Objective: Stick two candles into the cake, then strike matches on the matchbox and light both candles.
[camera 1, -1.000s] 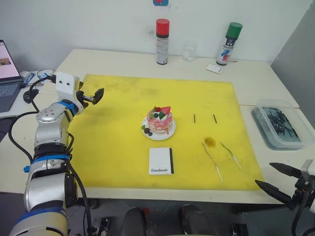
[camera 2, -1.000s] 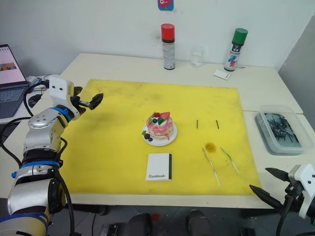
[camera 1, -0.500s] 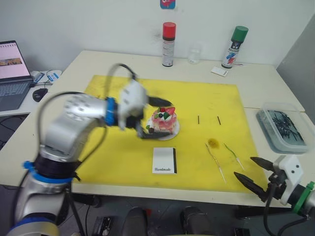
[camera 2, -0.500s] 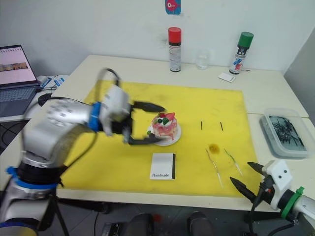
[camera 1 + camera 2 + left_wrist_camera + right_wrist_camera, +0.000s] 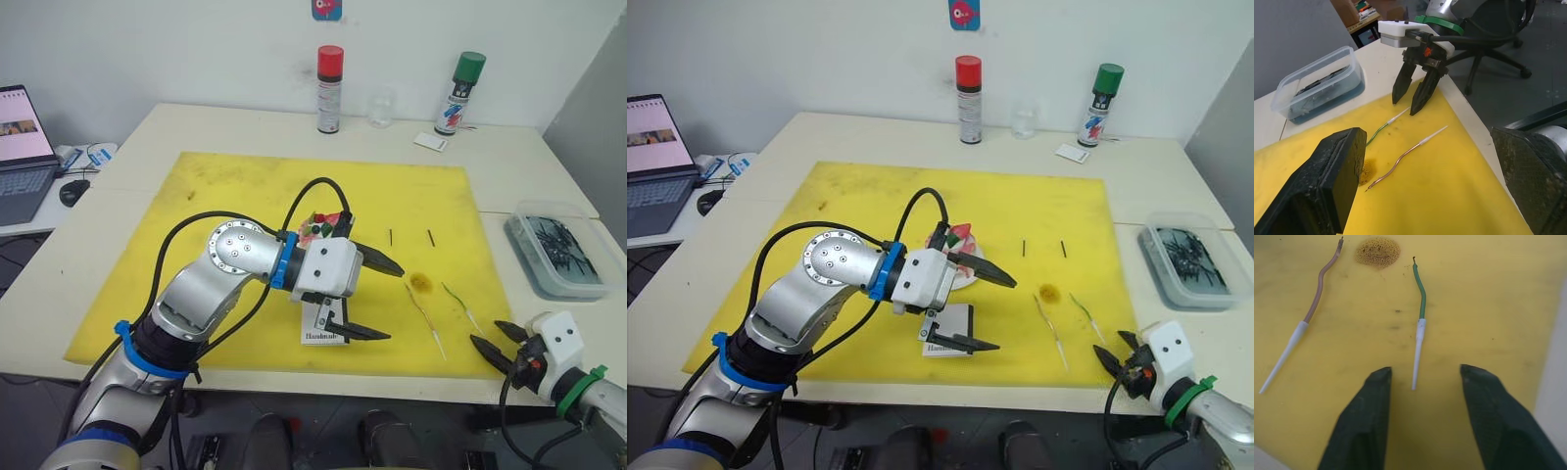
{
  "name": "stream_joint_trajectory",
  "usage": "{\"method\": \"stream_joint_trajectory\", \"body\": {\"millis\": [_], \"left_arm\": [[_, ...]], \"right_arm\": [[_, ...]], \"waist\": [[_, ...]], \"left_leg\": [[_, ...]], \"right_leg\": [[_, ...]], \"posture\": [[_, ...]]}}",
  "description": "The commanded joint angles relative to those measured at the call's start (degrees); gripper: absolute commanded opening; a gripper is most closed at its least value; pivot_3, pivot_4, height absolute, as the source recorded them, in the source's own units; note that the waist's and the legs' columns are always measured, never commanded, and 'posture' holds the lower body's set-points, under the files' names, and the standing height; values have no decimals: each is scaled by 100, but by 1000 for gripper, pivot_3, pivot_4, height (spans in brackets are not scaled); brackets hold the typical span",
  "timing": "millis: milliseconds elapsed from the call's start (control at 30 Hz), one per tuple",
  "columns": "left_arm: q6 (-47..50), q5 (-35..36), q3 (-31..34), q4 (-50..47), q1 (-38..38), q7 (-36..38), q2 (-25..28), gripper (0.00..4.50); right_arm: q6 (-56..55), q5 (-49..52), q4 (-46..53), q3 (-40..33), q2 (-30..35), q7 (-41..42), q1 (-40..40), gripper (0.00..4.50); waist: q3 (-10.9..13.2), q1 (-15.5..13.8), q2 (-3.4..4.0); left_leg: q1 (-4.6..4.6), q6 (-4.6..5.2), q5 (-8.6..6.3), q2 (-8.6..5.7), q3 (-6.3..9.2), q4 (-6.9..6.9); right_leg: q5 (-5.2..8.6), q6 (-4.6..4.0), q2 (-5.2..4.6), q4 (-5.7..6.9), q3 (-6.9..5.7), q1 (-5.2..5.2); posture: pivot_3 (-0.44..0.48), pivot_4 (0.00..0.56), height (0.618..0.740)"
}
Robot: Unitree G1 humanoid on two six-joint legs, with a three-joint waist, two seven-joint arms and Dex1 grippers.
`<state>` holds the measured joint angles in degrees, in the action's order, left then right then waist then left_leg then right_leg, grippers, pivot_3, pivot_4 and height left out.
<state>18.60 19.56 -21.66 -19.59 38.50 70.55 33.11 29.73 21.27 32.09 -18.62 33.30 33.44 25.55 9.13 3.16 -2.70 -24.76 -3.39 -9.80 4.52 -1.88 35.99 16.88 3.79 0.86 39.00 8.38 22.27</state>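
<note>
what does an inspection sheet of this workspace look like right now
surface: yellow mat on a pale table, brown stain on the mat.
job's things: green candle and pink candle lying flat; cake and matchbox partly behind the left arm; two matches beyond the stain.
clutter: two spray cans, white card, plastic tub.
grippers: left gripper open, empty, above the mat; right gripper open, straddling the green candle's white tip.
cables: black cables on the left arm.
surroundings: laptop, white wall.

We note the left arm covers most of the cake (image 5: 315,226) and part of the matchbox (image 5: 315,335); its print is partly obscured.
</note>
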Motion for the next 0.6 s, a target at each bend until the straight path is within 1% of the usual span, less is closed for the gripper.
{"method": "stream_joint_trajectory", "body": {"millis": [33,67,133,233,300,333,400,467,533,600], "left_arm": [[-56,-30,65,-5,101,-10,-63,4500],[-44,-33,80,-2,111,-9,-66,4500],[-10,-34,110,1,125,-16,-67,4500],[31,-28,136,-11,107,-18,-37,4500],[126,17,167,-36,71,-60,-33,4500],[278,92,215,-57,28,-139,-53,4500],[847,414,404,-128,-115,-521,-240,4500],[1658,1003,762,-293,-393,-1262,-703,4500],[2166,1328,1106,-323,-680,-2071,-1243,4500],[2597,1713,1549,-210,-973,-2909,-1878,4069]], "right_arm": [[75,-23,135,21,49,-26,30,1110],[126,-23,144,13,61,-35,56,684],[250,17,168,-32,56,-78,77,31],[461,132,218,-48,64,-70,83,31],[624,328,275,-115,-51,-138,-38,31],[651,449,320,-166,-124,-184,-154,31],[590,751,470,-267,-281,-231,-449,31],[440,915,666,-263,-405,-320,-845,31],[301,862,757,-167,-557,-562,-1275,31],[207,823,823,46,-750,-766,-1721,0]], "waist": [[0,2,0],[0,2,0],[0,2,0],[0,2,0],[0,3,0],[0,3,0],[2,6,3],[9,32,15],[11,39,19],[11,26,17]], "left_leg": [[0,0,0,0,0,0],[0,0,0,0,0,0],[0,0,0,0,1,0],[0,0,0,0,2,1],[0,0,0,0,3,1],[0,0,0,0,3,1],[0,0,0,1,4,-1],[0,0,0,2,4,0],[0,1,0,1,4,2],[-1,1,0,1,10,2]], "right_leg": [[0,0,0,-1,0,0],[0,0,0,0,0,0],[0,0,0,0,0,0],[0,1,-1,-1,0,0],[0,0,-1,-1,0,0],[0,0,-1,-1,-1,0],[0,0,-1,-1,-3,0],[0,1,-1,-2,0,0],[-1,3,-2,0,1,0],[-3,5,0,2,-5,0]], "posture": [[0,150,740],[0,150,740],[0,150,740],[0,150,740],[0,150,740],[0,150,740],[0,150,740],[0,150,740],[0,150,740],[0,150,740]]}}
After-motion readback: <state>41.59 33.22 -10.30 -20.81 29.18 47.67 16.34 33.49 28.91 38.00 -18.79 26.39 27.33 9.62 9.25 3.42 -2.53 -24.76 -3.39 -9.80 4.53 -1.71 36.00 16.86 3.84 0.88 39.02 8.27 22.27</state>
